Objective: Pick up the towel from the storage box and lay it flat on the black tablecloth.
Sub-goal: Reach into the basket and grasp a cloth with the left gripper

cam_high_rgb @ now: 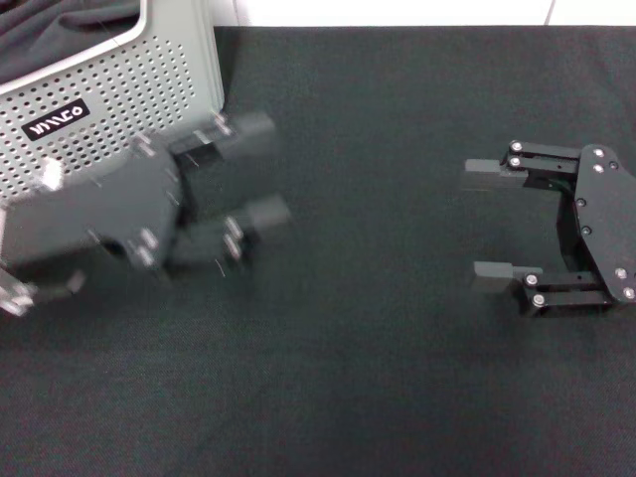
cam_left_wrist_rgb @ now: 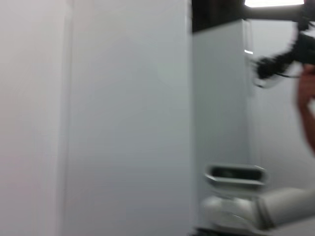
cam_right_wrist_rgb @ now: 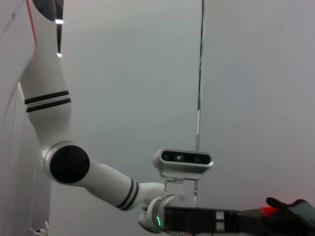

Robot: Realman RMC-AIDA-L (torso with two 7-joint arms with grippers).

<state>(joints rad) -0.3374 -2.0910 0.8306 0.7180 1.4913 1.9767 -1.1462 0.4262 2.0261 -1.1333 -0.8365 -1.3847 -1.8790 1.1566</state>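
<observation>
The light grey storage box (cam_high_rgb: 119,89) with rows of round holes and a black label stands at the far left on the black tablecloth (cam_high_rgb: 378,378). Dark grey folded cloth (cam_high_rgb: 60,25) shows inside the box; no orange-yellow face is visible, so I cannot tell if it is the towel. My left gripper (cam_high_rgb: 260,171) is open and empty, just in front of and to the right of the box, above the tablecloth. My right gripper (cam_high_rgb: 485,219) is open and empty at the right, high above the tablecloth, fingers pointing left.
A white surface (cam_high_rgb: 397,12) borders the tablecloth's far edge. The wrist views show pale walls (cam_left_wrist_rgb: 123,118), the robot's own arms and wrist cameras, and part of a person's arm.
</observation>
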